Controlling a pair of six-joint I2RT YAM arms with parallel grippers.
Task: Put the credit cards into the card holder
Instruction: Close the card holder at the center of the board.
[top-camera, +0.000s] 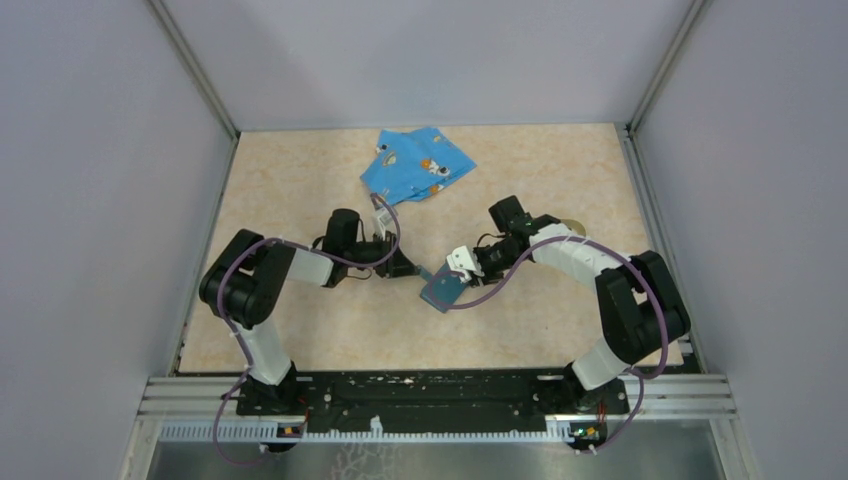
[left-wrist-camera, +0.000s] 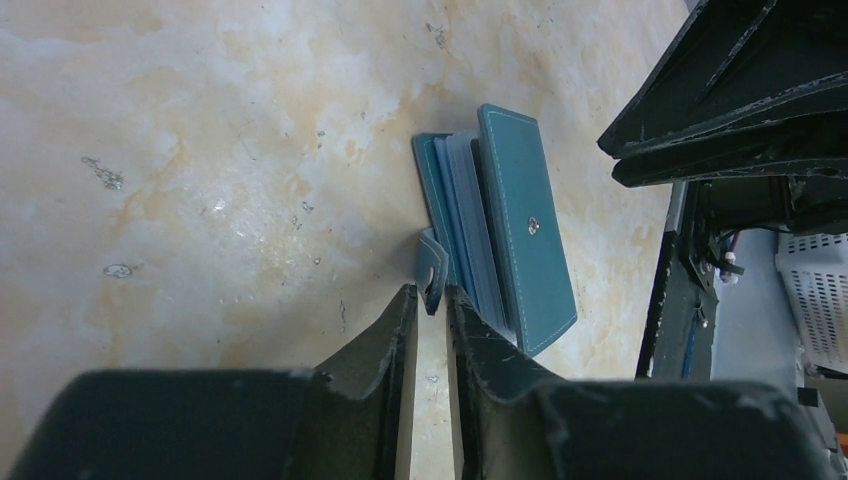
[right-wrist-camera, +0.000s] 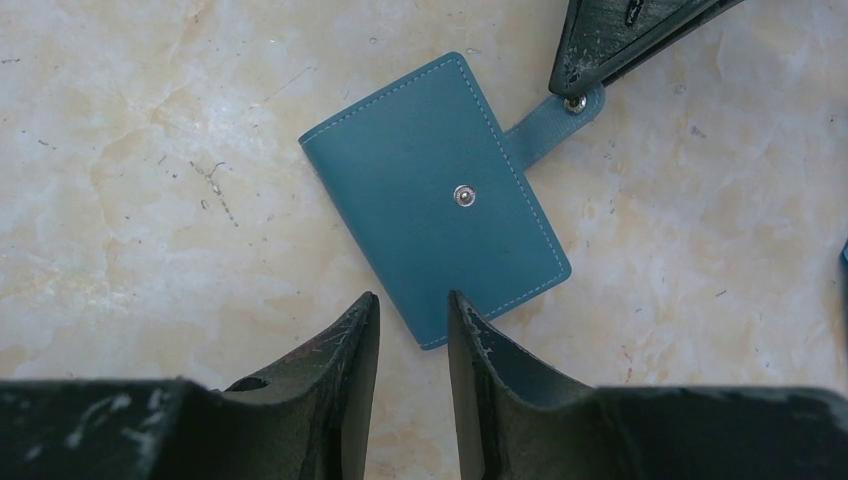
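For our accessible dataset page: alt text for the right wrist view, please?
A closed teal card holder lies flat on a marbled beige table, its strap tab between the left gripper's parted fingers at top right. The right gripper hovers open by its near corner.

Top view: high, behind the bases (top-camera: 430, 400) at 6 o'clock, facing down and forward, whole table (top-camera: 300, 200) in frame.
Left wrist: close to the surface, own fingers (left-wrist-camera: 385, 340) at 6, right gripper (left-wrist-camera: 612, 160) at 2.
Right wrist: close, near straight down, own fingers (right-wrist-camera: 350, 350) at 6, left gripper (right-wrist-camera: 572, 85) at 1.
All three share the holder (top-camera: 443, 290) (left-wrist-camera: 510, 240) (right-wrist-camera: 435, 195).
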